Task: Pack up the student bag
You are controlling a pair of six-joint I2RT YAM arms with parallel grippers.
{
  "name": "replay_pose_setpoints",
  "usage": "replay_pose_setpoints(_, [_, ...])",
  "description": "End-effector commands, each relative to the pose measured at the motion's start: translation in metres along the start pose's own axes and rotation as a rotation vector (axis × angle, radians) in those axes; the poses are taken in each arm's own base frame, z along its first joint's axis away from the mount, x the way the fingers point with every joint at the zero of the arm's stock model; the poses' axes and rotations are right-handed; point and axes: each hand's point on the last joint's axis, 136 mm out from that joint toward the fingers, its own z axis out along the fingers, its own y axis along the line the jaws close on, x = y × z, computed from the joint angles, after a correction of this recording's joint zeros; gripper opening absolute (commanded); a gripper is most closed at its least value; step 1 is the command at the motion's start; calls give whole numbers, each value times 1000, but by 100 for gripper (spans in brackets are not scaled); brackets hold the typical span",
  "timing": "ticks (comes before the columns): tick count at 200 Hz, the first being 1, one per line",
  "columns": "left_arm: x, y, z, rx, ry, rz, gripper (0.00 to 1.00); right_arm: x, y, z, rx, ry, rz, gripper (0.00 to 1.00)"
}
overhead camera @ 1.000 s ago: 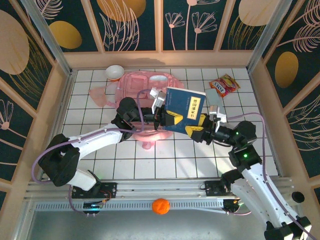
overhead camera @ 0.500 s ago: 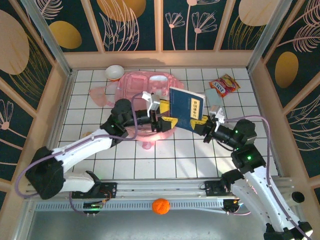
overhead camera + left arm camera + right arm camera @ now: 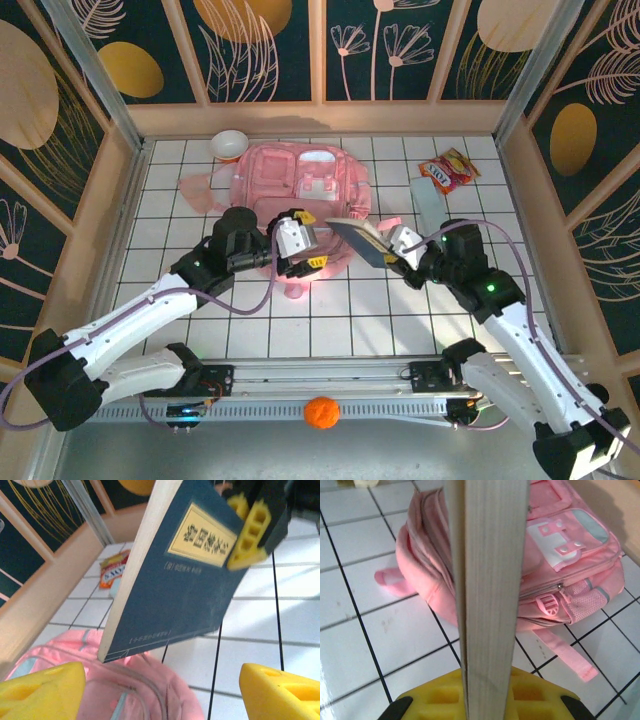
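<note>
The student bag (image 3: 300,185), pink fabric with white and translucent front panels and pink straps, lies flat in the upper middle of the top frame on the white tiled surface (image 3: 180,290), front upward, its long axis running roughly top to bottom; a blue book (image 3: 362,238) is held tilted at its lower right edge. The right tool (image 3: 487,695) is clamped across the book's covers; the left tool (image 3: 160,690) stands wide apart, empty, above the bag's lower edge.

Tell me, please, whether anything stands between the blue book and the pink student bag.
Nothing visible does. The right gripper holds the blue book over the near edge of the student bag; the open left gripper sits beside it, not between. Pocket openings are unclear.
</note>
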Motion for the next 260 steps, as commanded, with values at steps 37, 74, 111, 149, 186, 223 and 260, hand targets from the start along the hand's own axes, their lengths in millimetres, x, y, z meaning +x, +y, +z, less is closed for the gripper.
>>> replay_pose_setpoints(37, [22, -28, 0, 111, 19, 179, 75, -9, 11, 14, -48, 121, -296, 0])
replay_pose_setpoints(74, [27, -30, 9, 143, 30, 162, 74, -14, 23, 27, -108, 160, -371, 0])
replay_pose_setpoints(111, [29, -45, 16, 247, 16, 147, 55, -27, 29, 32, -150, 119, -389, 0])
replay_pose_setpoints(149, [20, -45, 17, 247, -41, 105, 0, -43, 32, 29, -178, 36, -397, 7])
replay_pose_setpoints(186, [11, -37, -1, 255, -197, -13, 0, -48, 1, -4, -102, -207, -226, 50])
replay_pose_setpoints(223, [-4, -31, -26, 236, -340, -88, 0, -48, -1, -29, -116, -440, -18, 61])
replay_pose_setpoints(260, [-23, -34, -36, 301, -448, -125, 0, -55, 14, -45, -253, -621, 69, 62])
